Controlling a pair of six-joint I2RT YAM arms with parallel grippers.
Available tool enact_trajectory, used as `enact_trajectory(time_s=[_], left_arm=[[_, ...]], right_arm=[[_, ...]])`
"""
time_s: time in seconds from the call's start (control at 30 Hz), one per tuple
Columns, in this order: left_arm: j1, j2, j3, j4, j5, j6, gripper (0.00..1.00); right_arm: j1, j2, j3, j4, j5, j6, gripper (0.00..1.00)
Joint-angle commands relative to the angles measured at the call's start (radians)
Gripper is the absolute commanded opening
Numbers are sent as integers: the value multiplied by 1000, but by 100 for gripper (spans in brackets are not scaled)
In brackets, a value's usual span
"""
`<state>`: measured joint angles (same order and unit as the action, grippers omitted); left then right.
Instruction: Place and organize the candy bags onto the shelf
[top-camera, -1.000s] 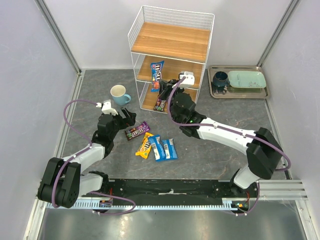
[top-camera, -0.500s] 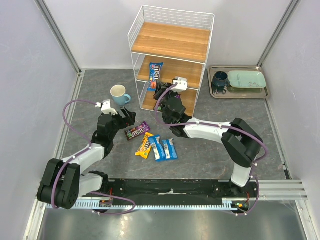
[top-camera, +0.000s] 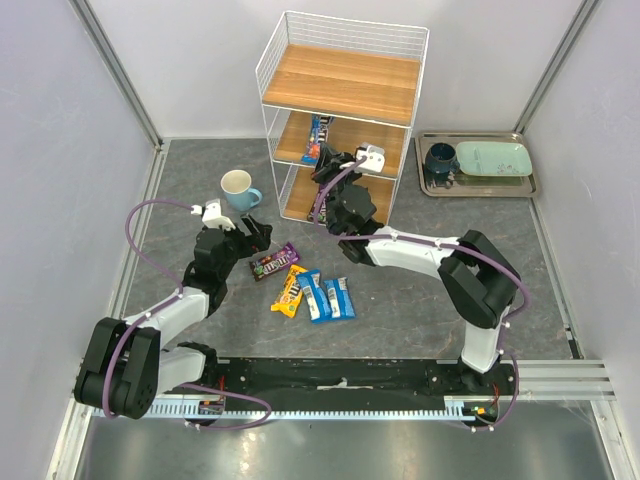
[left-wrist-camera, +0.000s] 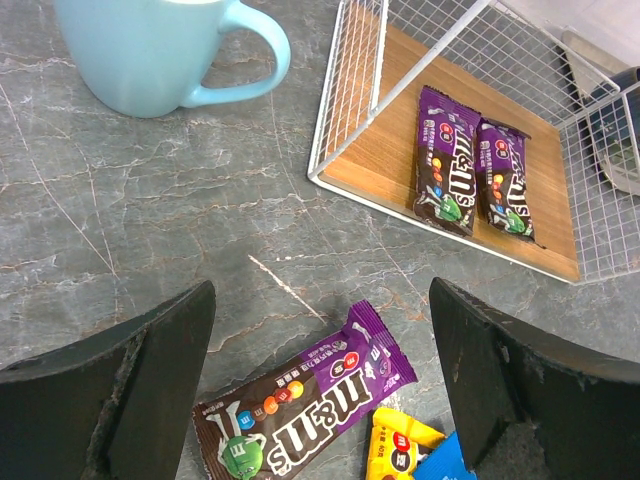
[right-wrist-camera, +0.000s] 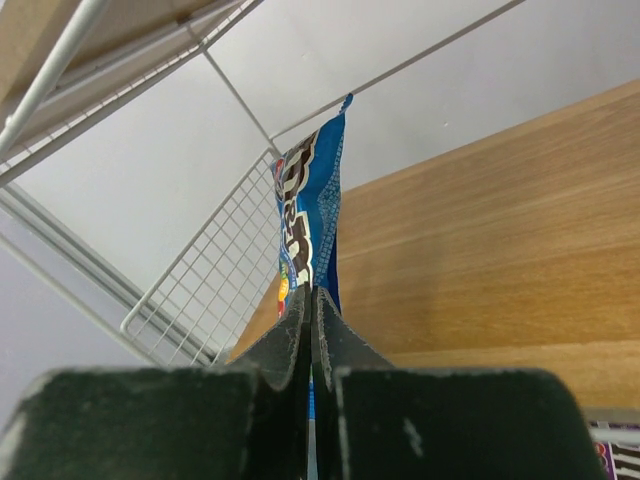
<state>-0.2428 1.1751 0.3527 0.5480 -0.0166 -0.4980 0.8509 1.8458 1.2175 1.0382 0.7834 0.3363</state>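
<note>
The right gripper (right-wrist-camera: 312, 298) is clamped on a blue candy bag (right-wrist-camera: 308, 195), holding it on edge over the shelf's (top-camera: 345, 80) middle board (right-wrist-camera: 480, 230). If it is let go like this, it may topple askew. It also seems close to the shelf's side wires (right-wrist-camera: 200, 270) and could snag there. In front of the shelf, the left gripper (left-wrist-camera: 320, 300) hangs empty above a purple bag (left-wrist-camera: 305, 405), its jaws apart.
</note>
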Motion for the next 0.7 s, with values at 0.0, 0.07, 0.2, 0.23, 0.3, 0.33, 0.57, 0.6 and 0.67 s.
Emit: enact_trajectory(time_s=[0.0,0.07,0.2,0.23,0.3,0.33,0.57,0.6,0.67], left_arm=[[-3,-20,8,33,6,-27,94],[-3,-20,8,33,6,-27,94],[-3,-15,9,33,7,-27,94],[-3,-15,9,33,9,-28,94],[-3,-17,9,33,7,-28,94],[-3,-15,9,33,7,-28,94],[-3,-19,9,33,7,-25,94],[-3,-19,9,33,6,-25,94],[-3,-19,9,33,6,-25,94]], right_arm=[[-21,33,74,33,-24,6,0],[-29,42,88,28,-32,7,0],[-44,59,114,-3,-56,17,0],[-50,64,125,-9,-64,23,0],[-55,78,134,-24,-82,26,0],[-61,82,145,-32,-90,33,0],[-76,110,163,-47,-131,56,22],[-76,110,163,-47,-133,55,29],[-78,105,159,-46,-133,53,43]])
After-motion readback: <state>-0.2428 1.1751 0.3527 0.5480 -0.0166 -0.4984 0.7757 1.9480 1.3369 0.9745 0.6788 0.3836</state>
